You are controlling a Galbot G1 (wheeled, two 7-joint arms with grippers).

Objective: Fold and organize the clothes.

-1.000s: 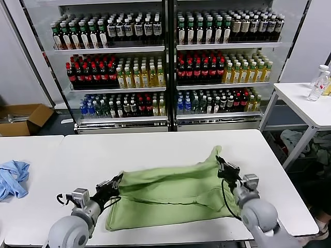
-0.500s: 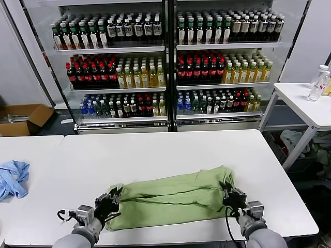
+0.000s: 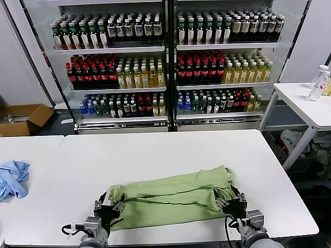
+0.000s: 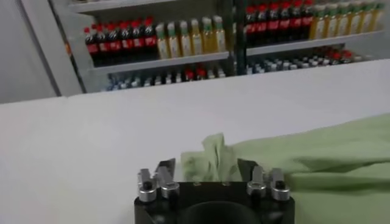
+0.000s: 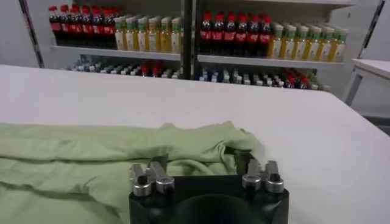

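The light green shirt (image 3: 170, 199) lies folded into a long band across the near part of the white table (image 3: 155, 150). Its collar, buttons and printed graphic do not show. My left gripper (image 3: 106, 205) is at the band's left end, open, with the bunched cloth corner (image 4: 210, 155) just ahead between its fingers (image 4: 164, 169). My right gripper (image 3: 232, 202) is at the band's right end, open, with the folded cloth edge (image 5: 201, 146) between its fingers (image 5: 241, 159). The shirt also shows in the left wrist view (image 4: 317, 158) and the right wrist view (image 5: 91, 152).
A light blue garment (image 3: 11, 178) lies on the table at far left. Drink coolers (image 3: 165, 67) stand behind the table. A white side table (image 3: 305, 103) with a bottle is at the right, and a cardboard box (image 3: 23, 119) is on the floor at left.
Both grippers carried the shirt's far edge towards the near edge, folding it into a narrower band. They now sit low at the band's ends with fingers apart.
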